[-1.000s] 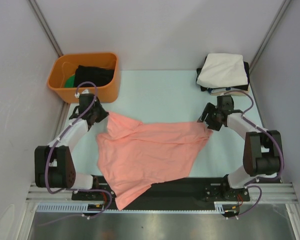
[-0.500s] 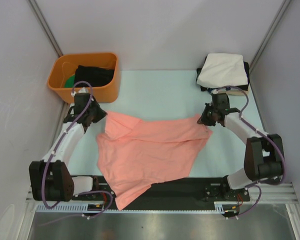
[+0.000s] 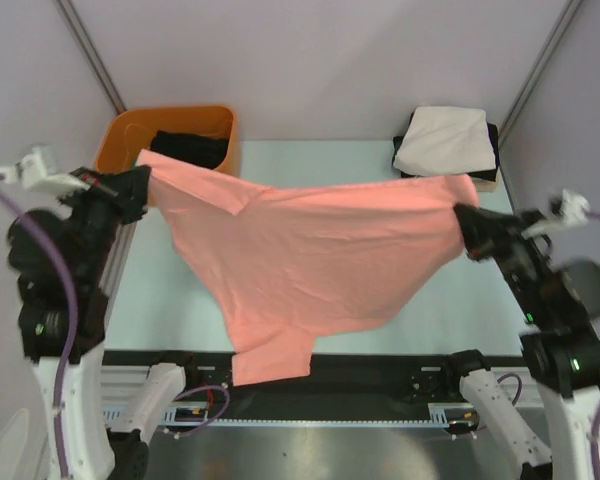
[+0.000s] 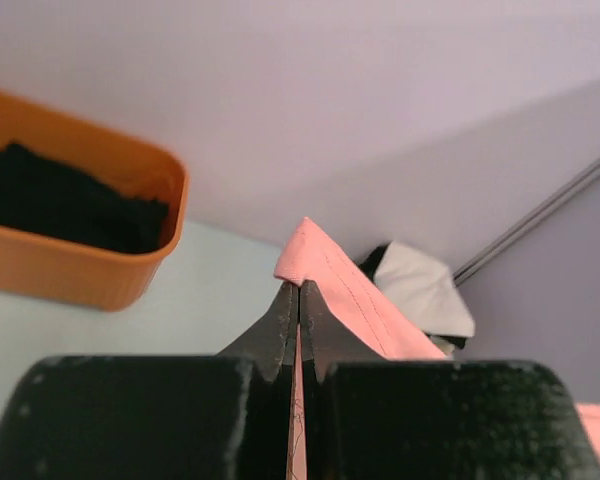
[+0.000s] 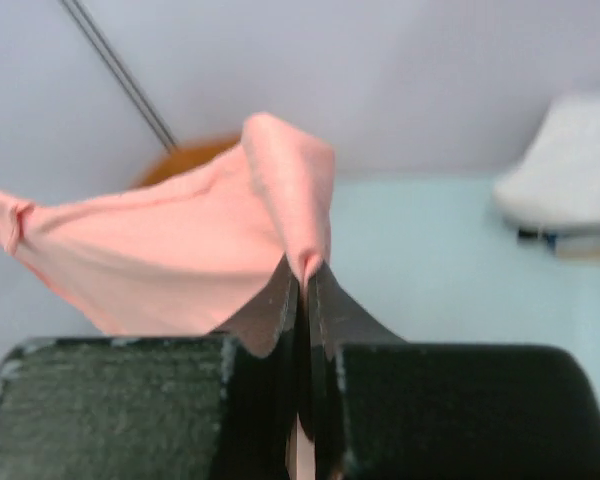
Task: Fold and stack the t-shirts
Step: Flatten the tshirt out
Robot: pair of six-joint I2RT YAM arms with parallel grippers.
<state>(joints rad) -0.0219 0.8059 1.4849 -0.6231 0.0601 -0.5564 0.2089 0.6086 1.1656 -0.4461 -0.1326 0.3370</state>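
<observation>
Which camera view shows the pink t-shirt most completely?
The top external view: the whole pink t-shirt hangs spread between the left hand and right hand. Each wrist view shows only cloth near its grip.

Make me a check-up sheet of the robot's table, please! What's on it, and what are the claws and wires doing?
Surface: pale green mat, flat.
Job's things: pink t-shirt hangs spread between both grippers; cream-white folded shirt lies on a black shirt at the far right corner.
Clutter: orange tub at the far left, black cloth inside.
Grippers: left gripper shut on one top corner of the pink t-shirt; right gripper shut on the other.
Cables: purple cable loops down on the left, apart from the shirt.
Surroundings: grey walls on three sides.
</observation>
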